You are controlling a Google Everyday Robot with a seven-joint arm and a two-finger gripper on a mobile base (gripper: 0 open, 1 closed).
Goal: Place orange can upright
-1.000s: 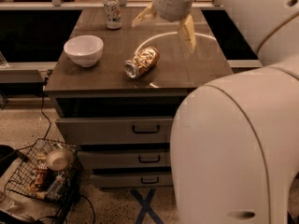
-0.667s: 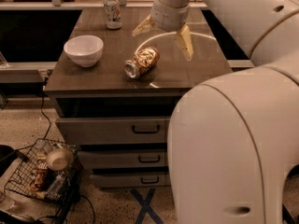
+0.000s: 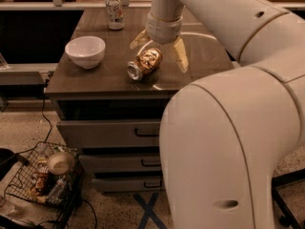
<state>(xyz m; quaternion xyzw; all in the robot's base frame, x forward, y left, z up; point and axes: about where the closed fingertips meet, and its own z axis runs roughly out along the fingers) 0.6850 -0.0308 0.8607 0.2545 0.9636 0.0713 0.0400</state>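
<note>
The orange can (image 3: 145, 63) lies on its side on the brown table top (image 3: 100, 80), its silver end toward the front left. My gripper (image 3: 159, 49) hangs just above and behind the can, open, with one finger (image 3: 139, 38) to the can's left rear and the other finger (image 3: 181, 55) to its right. The fingers straddle the can's far end without closing on it.
A white bowl (image 3: 86, 51) sits at the table's left. A pale can with red marks (image 3: 114, 12) stands upright at the back. Drawers (image 3: 114, 132) sit below the top. A wire basket of clutter (image 3: 45, 175) lies on the floor at left. My arm's large body fills the right.
The gripper has moved left and down toward the can, from off to its right rear to straddling its far end. The can has not moved.
</note>
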